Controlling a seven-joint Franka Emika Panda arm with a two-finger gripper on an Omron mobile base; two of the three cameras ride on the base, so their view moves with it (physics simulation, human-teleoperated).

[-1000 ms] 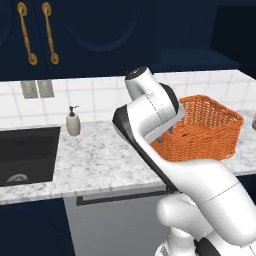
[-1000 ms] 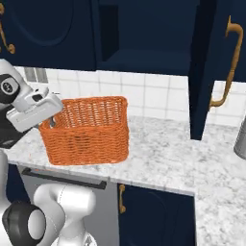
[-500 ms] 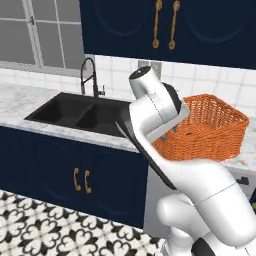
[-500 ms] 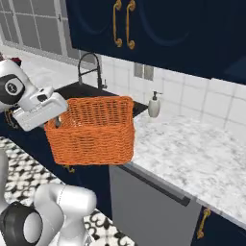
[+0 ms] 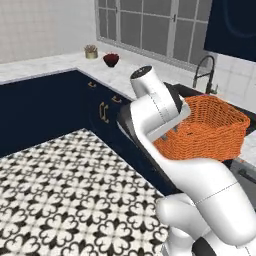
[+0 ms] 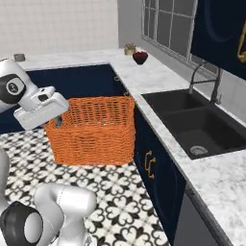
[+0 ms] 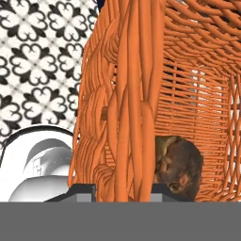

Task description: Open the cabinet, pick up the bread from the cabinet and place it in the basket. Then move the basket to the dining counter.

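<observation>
My gripper [image 6: 58, 121] is shut on the near rim of the orange wicker basket [image 6: 91, 129] and holds it off the worktop, over the tiled floor. In the hand view the basket's wall [image 7: 127, 94] runs between my fingertips [image 7: 82, 190], and the brown bread [image 7: 181, 164] lies inside at the bottom. In the left base view my arm covers the near side of the basket [image 5: 212, 125]. The navy wall cabinet [image 6: 218, 33] hangs at the upper right, also seen as cabinet [image 5: 232, 25]. The dining counter is partly in view.
A black sink [image 6: 192, 125] with a dark faucet [image 5: 205, 75] sits in the marble worktop [image 5: 50, 65], which turns a corner under a window. A dark red bowl [image 5: 111, 60] and a small pot [image 5: 90, 51] stand near that corner. Patterned floor [image 5: 60, 190] spreads to the left.
The whole picture has swung as the base turned left away from the worktop. The basket has stayed in my shut gripper and now hangs over the floor beside the lower cabinets.
</observation>
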